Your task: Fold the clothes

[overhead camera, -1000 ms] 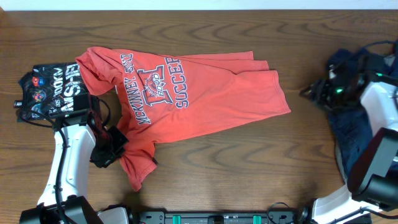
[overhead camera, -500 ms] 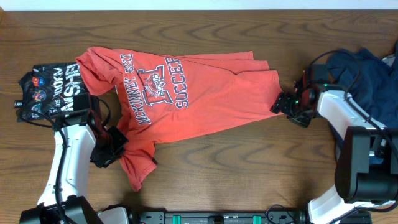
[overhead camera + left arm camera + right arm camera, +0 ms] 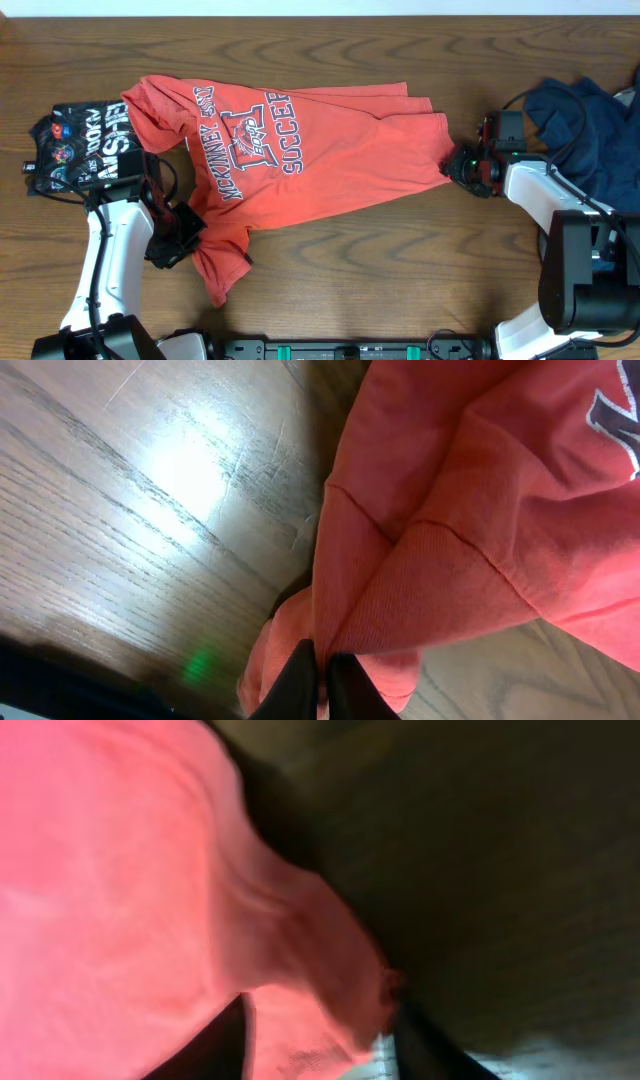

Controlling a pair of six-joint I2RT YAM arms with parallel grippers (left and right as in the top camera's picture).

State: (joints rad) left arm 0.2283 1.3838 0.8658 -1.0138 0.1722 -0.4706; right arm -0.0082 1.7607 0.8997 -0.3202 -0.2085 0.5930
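Observation:
The orange-red T-shirt (image 3: 310,150) lies spread across the table, its navy-and-white soccer print facing up. My left gripper (image 3: 178,235) is shut on a fold of the shirt's lower left sleeve, which shows as bunched orange cloth (image 3: 420,560) between the closed black fingers (image 3: 322,680). My right gripper (image 3: 462,166) is at the shirt's right hem corner. Its fingers (image 3: 320,1040) are apart with the orange corner (image 3: 300,1010) lying between them.
A glossy black printed snack bag (image 3: 85,145) lies at the far left, beside the shirt's sleeve. A dark navy garment (image 3: 590,130) is heaped at the right edge behind the right arm. The table is brown wood (image 3: 380,270).
My right arm has swung left from the navy garment to the shirt's right hem corner. The left arm and the shirt have stayed put.

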